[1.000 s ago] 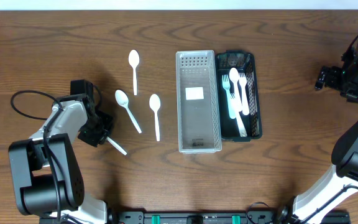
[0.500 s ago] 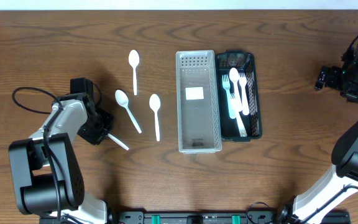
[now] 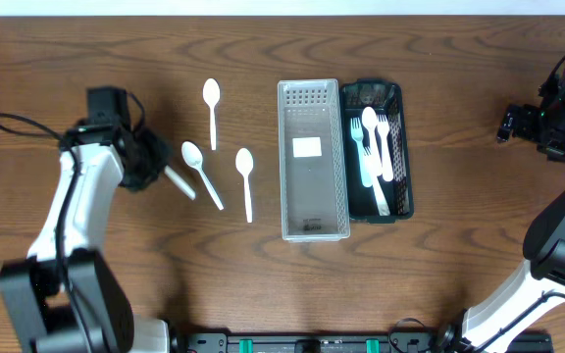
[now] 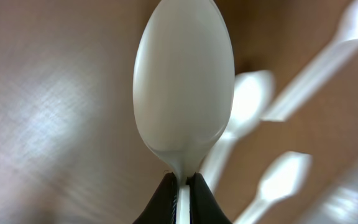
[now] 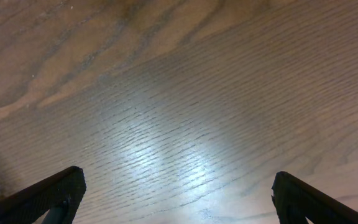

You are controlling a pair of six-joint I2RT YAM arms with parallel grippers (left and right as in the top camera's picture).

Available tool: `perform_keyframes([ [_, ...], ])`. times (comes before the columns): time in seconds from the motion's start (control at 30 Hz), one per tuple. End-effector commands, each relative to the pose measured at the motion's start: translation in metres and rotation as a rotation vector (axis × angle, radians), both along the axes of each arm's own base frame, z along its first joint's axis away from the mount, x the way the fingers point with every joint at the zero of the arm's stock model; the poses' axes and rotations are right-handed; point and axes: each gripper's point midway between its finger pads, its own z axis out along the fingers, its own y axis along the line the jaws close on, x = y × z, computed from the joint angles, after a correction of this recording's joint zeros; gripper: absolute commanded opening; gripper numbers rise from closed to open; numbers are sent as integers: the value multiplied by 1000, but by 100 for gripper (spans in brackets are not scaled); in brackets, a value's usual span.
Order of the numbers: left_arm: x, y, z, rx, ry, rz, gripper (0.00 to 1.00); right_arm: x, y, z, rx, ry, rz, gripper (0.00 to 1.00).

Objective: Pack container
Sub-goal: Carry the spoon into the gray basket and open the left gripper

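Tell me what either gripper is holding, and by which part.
The left gripper holds a spoon by its handle, just below the bowl. The right gripper is open and empty.

Overhead light: bright and even from above; the surface (image 3: 459, 275) shows its grain sharply across the whole frame.
Overhead shadows: short and soft beside the loose spoons (image 3: 244, 163).
Left wrist focus: the held spoon (image 4: 184, 87) fills the frame, its bowl fairly crisp with a soft sheen; everything behind it smears into pale blurs.
Left wrist glare: a hazy bright patch on the wood at left.
Right wrist glare: a broad white reflection mid-frame washes out the grain; the lower left corner falls dark.
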Motion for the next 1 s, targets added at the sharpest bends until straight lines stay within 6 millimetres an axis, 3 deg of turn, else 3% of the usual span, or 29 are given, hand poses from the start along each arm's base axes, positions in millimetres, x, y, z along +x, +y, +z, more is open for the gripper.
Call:
perform_keyframes([
  [0.0,15,-36,50,-70,-156,-152,6,-1,-3,2,-4,-4,5,99],
  [0.2,8,-107,83,-82,-267,-445,12,-1,-3,1,-4,-4,5,99],
  [0.4,-13,-178,85,-102,-283,-655,12,-1,-3,1,-4,-4,5,99],
  [0.5,-20,-204,85,-103,-301,-742,14,-1,-3,2,-4,-4,5,99],
  [0.67,-35,-232,81,-102,-298,-843,17,-1,-2,2,-4,-4,5,99],
  [0.9,-40,-251,72,-110,-288,-892,17,-1,-3,1,-4,-4,5,99],
  [0.97,-39,-251,71,-109,-287,-893,31,-1,-3,2,-4,-4,5,99],
])
